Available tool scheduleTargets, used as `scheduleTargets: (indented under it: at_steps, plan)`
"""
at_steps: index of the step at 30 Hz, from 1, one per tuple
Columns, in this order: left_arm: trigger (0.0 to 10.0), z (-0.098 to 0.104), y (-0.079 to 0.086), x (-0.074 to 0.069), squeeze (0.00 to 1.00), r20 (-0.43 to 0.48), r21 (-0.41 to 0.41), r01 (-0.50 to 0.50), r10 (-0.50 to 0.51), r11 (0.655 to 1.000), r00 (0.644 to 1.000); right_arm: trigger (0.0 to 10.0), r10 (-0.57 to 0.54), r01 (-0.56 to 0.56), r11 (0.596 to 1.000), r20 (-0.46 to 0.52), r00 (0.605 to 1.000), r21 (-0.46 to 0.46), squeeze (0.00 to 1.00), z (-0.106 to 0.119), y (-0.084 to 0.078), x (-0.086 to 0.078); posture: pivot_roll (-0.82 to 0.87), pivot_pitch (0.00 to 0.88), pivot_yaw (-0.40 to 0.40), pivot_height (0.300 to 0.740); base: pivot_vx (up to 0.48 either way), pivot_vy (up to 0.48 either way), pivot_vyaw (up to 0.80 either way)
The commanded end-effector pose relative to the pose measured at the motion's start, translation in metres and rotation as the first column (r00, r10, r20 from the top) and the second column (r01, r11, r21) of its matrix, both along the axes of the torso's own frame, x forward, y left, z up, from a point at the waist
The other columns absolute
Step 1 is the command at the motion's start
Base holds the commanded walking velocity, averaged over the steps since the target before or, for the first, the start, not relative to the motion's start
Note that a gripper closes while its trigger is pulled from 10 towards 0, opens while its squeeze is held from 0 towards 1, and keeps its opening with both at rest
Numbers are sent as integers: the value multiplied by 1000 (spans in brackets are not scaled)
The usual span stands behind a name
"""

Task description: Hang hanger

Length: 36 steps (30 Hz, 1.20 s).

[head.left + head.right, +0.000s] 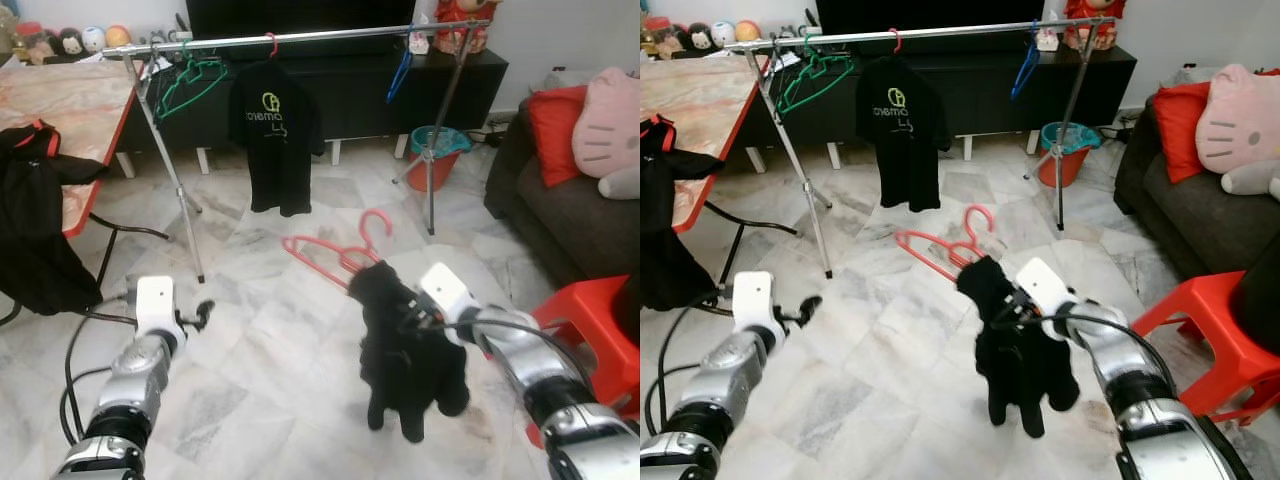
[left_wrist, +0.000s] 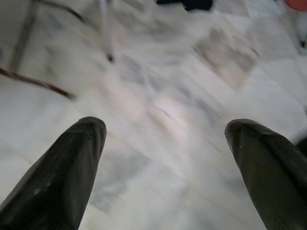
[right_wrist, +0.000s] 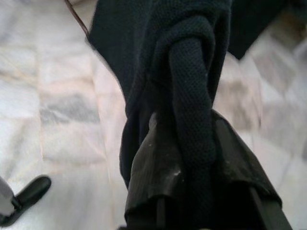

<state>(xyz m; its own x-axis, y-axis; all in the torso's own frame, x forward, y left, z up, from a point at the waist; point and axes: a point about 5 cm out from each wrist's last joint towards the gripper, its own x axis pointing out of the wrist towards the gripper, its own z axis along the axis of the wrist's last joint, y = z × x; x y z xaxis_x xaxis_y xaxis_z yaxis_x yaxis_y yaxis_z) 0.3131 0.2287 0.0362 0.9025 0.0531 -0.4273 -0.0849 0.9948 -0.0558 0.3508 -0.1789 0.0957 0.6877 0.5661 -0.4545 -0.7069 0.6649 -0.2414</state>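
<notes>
Right end effector (image 1: pixel 405 318) is clamping a bunched black garment (image 1: pixel 405 370) between its two fingers — the right wrist view is showing a twisted fold of the knit cloth pinched between the pads, with the rest drooping toward the marble floor (image 1: pixel 270 350). Left end effector (image 1: pixel 200 315) is hovering over bare floor with its fingers spread apart and holding nothing.

A red hanger is held up off the floor with the garment, partly inside it, its hook pointing toward the rack (image 1: pixel 300 38); it is near the right end effector but apart from it, and well apart from the left one. The cloth is covering the hanger's near end.

On the rack's bar, a black T-shirt (image 1: pixel 273 135) is already hanging on a red hanger, green hangers (image 1: pixel 190 82) are dangling bare toward the left end, and a blue hanger (image 1: pixel 400 72) is hanging near the right end.

Judged from this layout, the task is well under way — the red hanger is already lifted with the garment, and the remaining work is appearing to be finishing fitting the garment on the hanger, and hooking it over the bar.
</notes>
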Motion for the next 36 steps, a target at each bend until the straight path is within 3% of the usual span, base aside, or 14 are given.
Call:
scheduleTargets:
  at_steps: [1, 4, 9, 13, 16, 19, 29, 34, 36]
  plan:
    - [10000, -9, -10, -4, 0, -27, -76, 44, -46, 996, 999, 0, 54, -56, 997, 38, 998, 57, 0, 14, 6, 5, -82, 0, -61, 732, 0, 0, 0]
    - [10000, -12, -36, -5, 0, 31, -229, 158, -155, 960, 987, 0, 196, -199, 974, 38, 980, 113, 0, 26, 17, 5, -78, 0, -74, 732, 0, 0, 0]
    - [10000, -7, -50, -2, 0, 88, -267, 247, -232, 932, 969, 0, 260, -261, 961, 17, 965, 93, 0, 30, 16, 4, -77, 0, -81, 732, 0, 0, 0]
    - [10000, -2, -62, -2, 0, 152, -301, 365, -334, 881, 930, 0, 338, -336, 938, -15, 941, 89, 0, 32, 11, 1, -78, 0, -86, 732, 0, 0, 0]
    - [10000, -2, -66, -3, 0, 165, -305, 395, -360, 867, 918, 0, 351, -347, 933, -18, 936, 96, 0, 35, 10, 1, -77, 0, -89, 732, 0, 0, 0]
    - [10000, 0, -71, -5, 0, 195, -317, 457, -415, 831, 889, 0, 343, -341, 937, -17, 939, 79, 0, 39, 5, 4, -75, 0, -94, 732, 0, 0, 0]
    - [10000, 5, -82, -10, 0, 204, -241, 638, -605, 731, 770, 0, 395, -392, 915, -18, 918, 101, 0, 44, 13, 5, -63, 0, -114, 732, 0, 0, 0]
    - [10000, 16, -97, -9, 0, 196, -150, 748, -721, 647, 664, 0, 454, -450, 885, -13, 891, 120, 0, 46, 25, 4, -54, 0, -127, 732, 0, 0, 0]
    - [10000, 20, -102, -6, 0, 194, -114, 748, -723, 654, 663, 0, 469, -464, 877, -12, 883, 127, 0, 46, 29, 3, -50, 0, -130, 732, 0, 0, 0]
